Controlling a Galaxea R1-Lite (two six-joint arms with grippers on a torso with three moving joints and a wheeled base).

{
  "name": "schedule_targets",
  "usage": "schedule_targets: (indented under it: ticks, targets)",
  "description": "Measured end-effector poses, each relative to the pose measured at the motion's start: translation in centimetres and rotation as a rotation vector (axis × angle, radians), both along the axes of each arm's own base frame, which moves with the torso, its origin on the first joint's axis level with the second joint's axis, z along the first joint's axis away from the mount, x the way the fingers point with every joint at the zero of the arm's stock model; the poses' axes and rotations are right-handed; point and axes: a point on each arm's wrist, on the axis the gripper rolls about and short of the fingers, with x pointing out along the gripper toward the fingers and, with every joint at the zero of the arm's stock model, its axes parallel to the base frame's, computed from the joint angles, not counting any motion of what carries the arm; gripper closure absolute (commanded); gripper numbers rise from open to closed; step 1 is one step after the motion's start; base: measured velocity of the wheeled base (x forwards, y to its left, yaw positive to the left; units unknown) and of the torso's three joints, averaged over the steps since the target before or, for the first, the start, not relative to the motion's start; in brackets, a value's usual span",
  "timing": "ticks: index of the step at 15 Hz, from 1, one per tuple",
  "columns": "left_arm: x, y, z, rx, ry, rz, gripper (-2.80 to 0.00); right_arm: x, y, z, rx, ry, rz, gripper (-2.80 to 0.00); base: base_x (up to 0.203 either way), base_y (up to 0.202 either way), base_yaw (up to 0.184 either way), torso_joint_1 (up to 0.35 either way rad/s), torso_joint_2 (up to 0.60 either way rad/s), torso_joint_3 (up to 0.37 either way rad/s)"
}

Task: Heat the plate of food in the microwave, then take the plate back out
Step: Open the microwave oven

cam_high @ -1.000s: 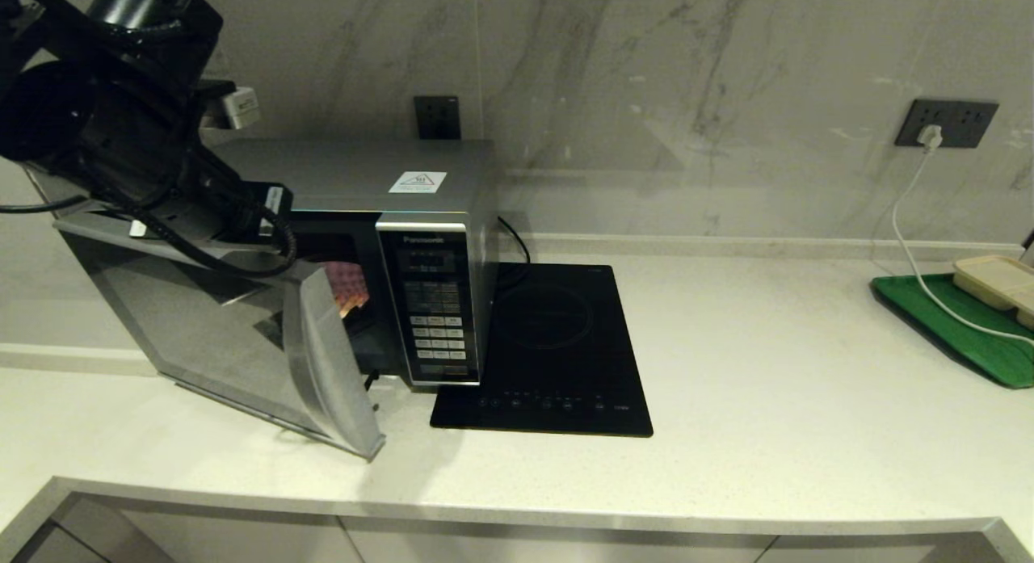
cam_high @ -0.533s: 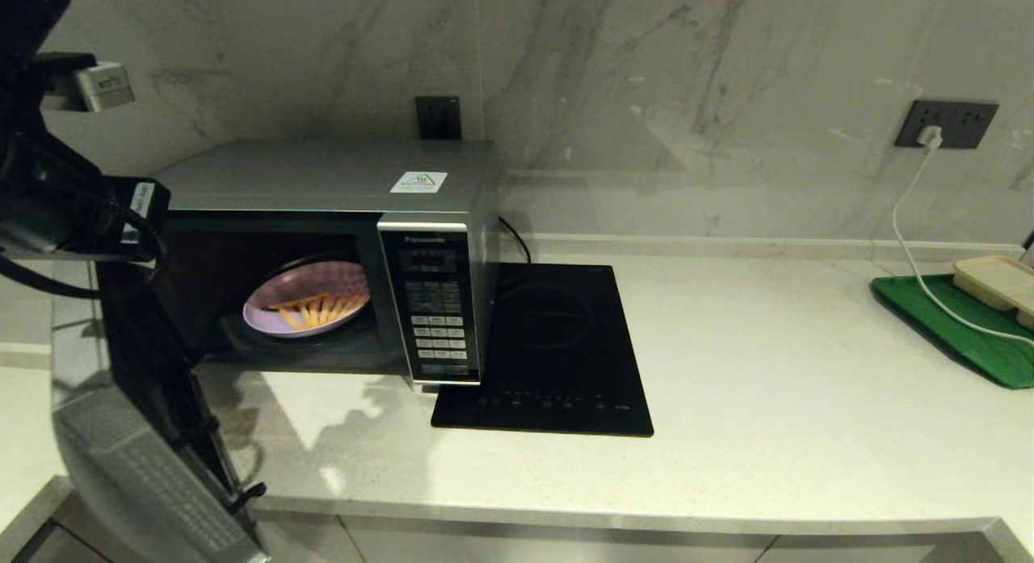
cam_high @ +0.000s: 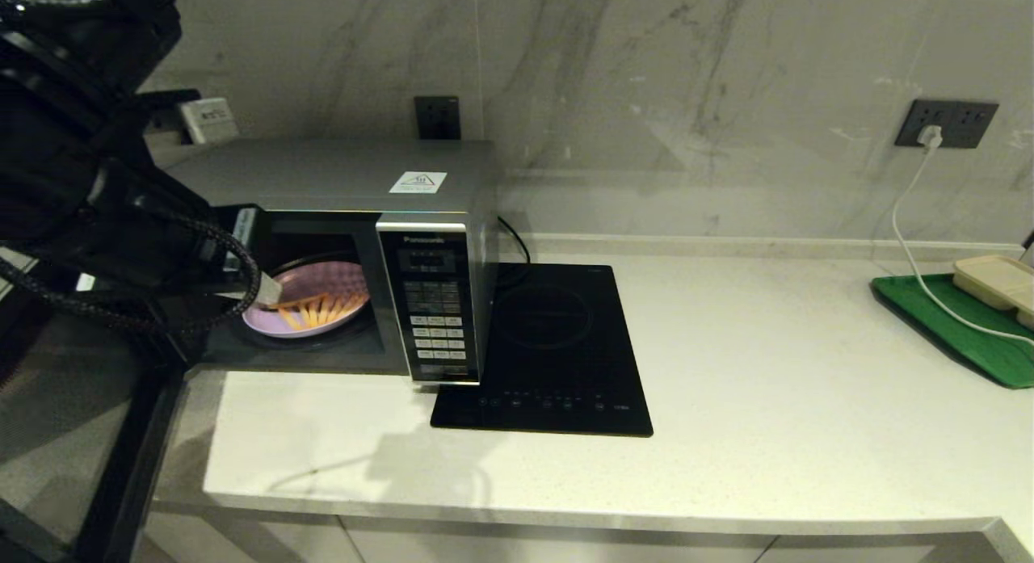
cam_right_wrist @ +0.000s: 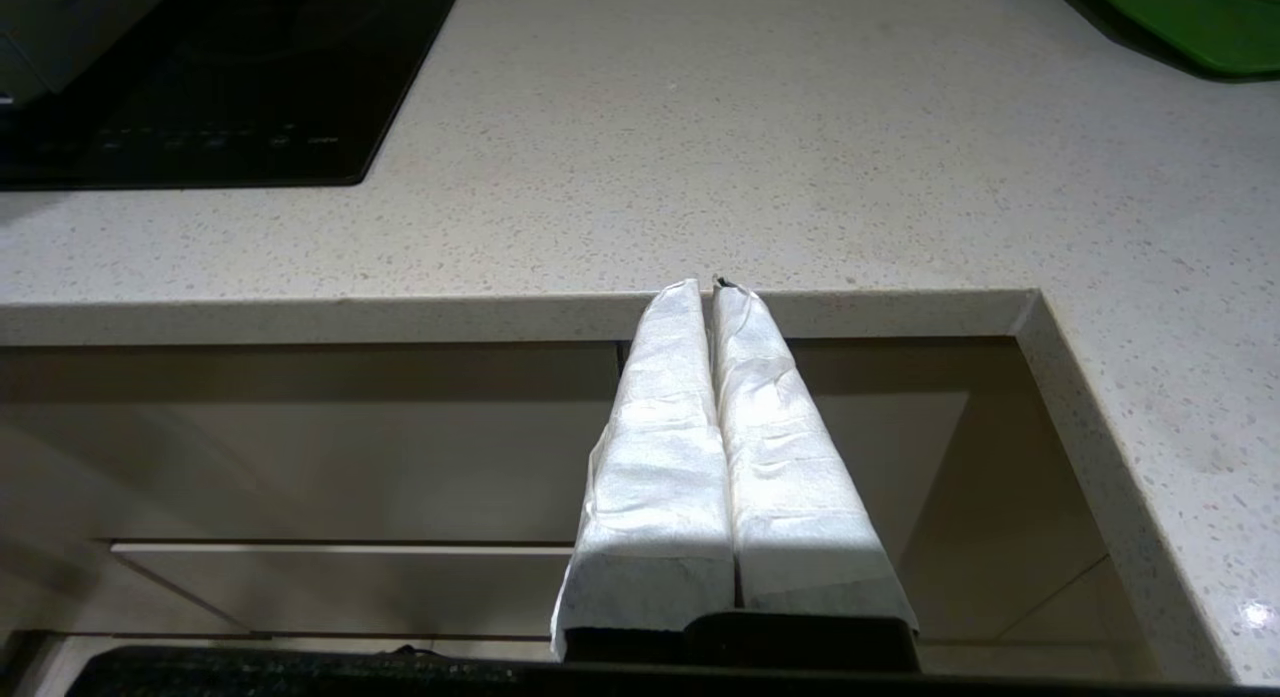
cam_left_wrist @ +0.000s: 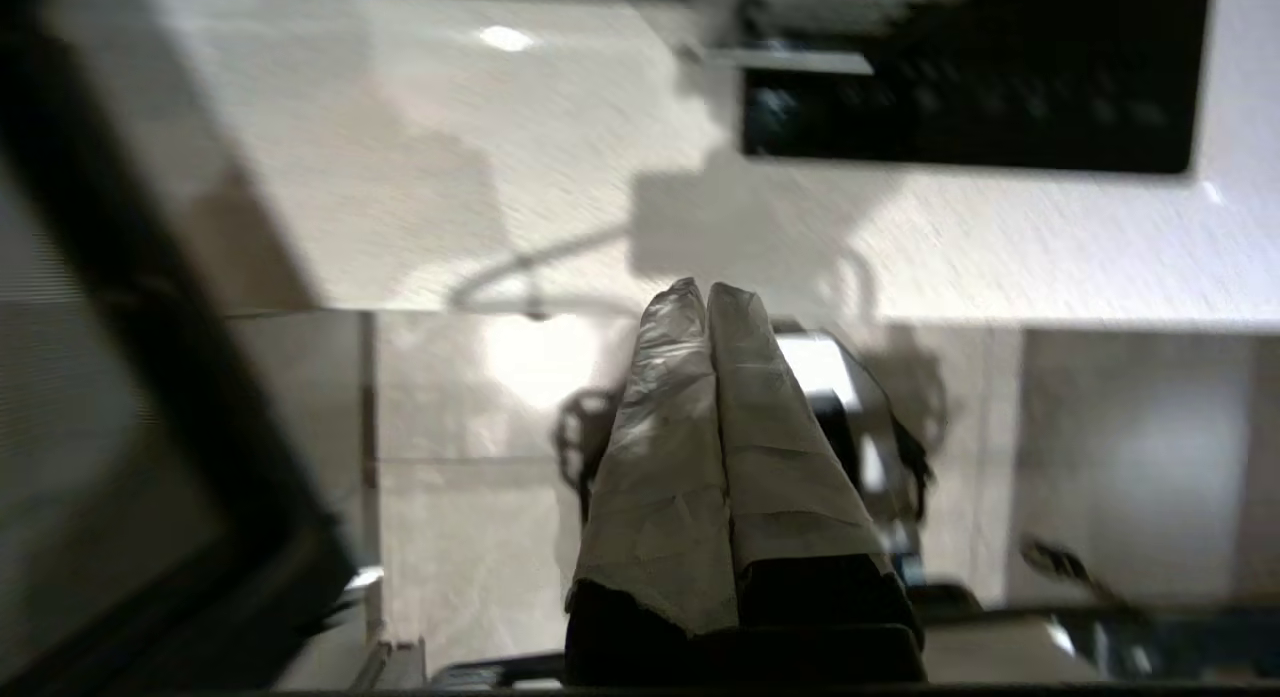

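left gripper clenched on nothing, up at the far left by the swung-open door. plate of fries inside the lit microwave, on its turntable. cooktop just right of it, tray far right. right gripper pressed shut and empty, parked above counter height, just off the front edge.

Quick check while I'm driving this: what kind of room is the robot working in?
Most likely a home-style kitchen: a silver-grey microwave and a flat black induction cooktop sit on a pale stone countertop against a marble-look wall with sockets.
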Motion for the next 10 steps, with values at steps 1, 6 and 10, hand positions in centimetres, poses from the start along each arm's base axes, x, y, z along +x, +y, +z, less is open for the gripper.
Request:
schedule_targets:
  ticks: [1, 6, 10]
  targets:
    - [0.3, -0.5, -0.6, -0.038, 0.022, -0.033, 0.00, 0.0, 0.0, 0.0, 0.000, 0.000, 0.000, 0.00, 0.000, 0.000, 0.000, 0.000, 0.00, 0.000]
    - [3.2, -0.7, -5.0, -0.026, 0.084, 0.010, 0.00, 0.0, 0.0, 0.0, 0.000, 0.000, 0.000, 0.00, 0.000, 0.000, 0.000, 0.000, 0.00, 0.000]
    - [4.9, 2.7, -8.3, 0.190, 0.050, -0.009, 0.00, 0.0, 0.0, 0.0, 0.000, 0.000, 0.000, 0.00, 0.000, 0.000, 0.000, 0.000, 0.00, 0.000]
